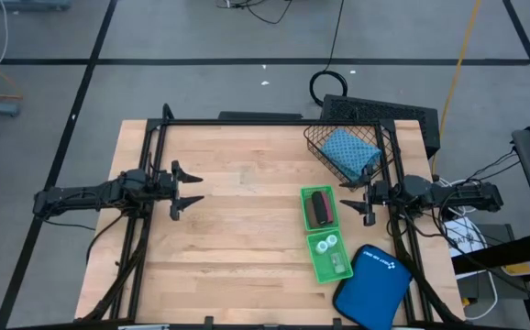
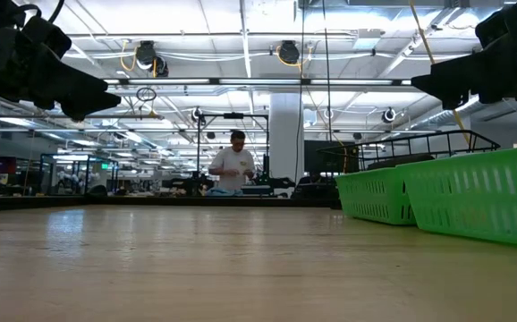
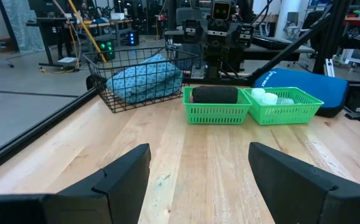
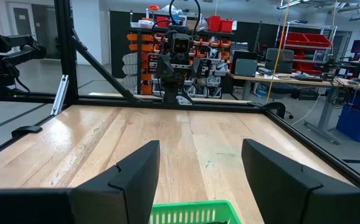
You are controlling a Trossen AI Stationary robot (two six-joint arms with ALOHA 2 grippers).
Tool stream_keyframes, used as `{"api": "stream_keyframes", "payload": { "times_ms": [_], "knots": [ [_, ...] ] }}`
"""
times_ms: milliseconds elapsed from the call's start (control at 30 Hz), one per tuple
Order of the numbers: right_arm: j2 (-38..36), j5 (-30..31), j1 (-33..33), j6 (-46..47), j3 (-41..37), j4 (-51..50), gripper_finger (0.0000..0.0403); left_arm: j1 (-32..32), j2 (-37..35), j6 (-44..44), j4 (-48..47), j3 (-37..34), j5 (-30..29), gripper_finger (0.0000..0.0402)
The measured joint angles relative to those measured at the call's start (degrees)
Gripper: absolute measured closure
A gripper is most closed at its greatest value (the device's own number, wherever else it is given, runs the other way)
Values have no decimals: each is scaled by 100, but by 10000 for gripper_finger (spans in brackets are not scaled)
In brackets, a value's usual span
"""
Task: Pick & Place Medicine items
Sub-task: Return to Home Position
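Observation:
A teal-blue textured pouch (image 1: 350,153) lies inside the black wire basket (image 1: 318,139) at the table's far right; the left wrist view shows the pouch (image 3: 144,79) too. Two green trays hold dark rolls (image 1: 319,206) in the far one and tiny white bottles (image 1: 327,246) in the near one. The rolls (image 3: 214,94) and bottles (image 3: 268,97) also show in the left wrist view. My left gripper (image 1: 190,190) hovers open over the table's left part. My right gripper (image 1: 355,194) is open, just right of the far tray.
A larger smooth blue case with white marks (image 1: 371,289) lies at the table's near right corner. A black frame (image 1: 247,122) runs along the far edge. Bare wood spans the middle between the grippers. A person stands far behind the table (image 2: 234,165).

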Motion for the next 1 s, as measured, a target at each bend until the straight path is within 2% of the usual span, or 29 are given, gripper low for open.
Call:
{"api": "stream_keyframes", "payload": {
  "times_ms": [1000],
  "knots": [
    [1,0,-1,0,0,0,187,1,0,0,1,0,0,121]
  ]
}}
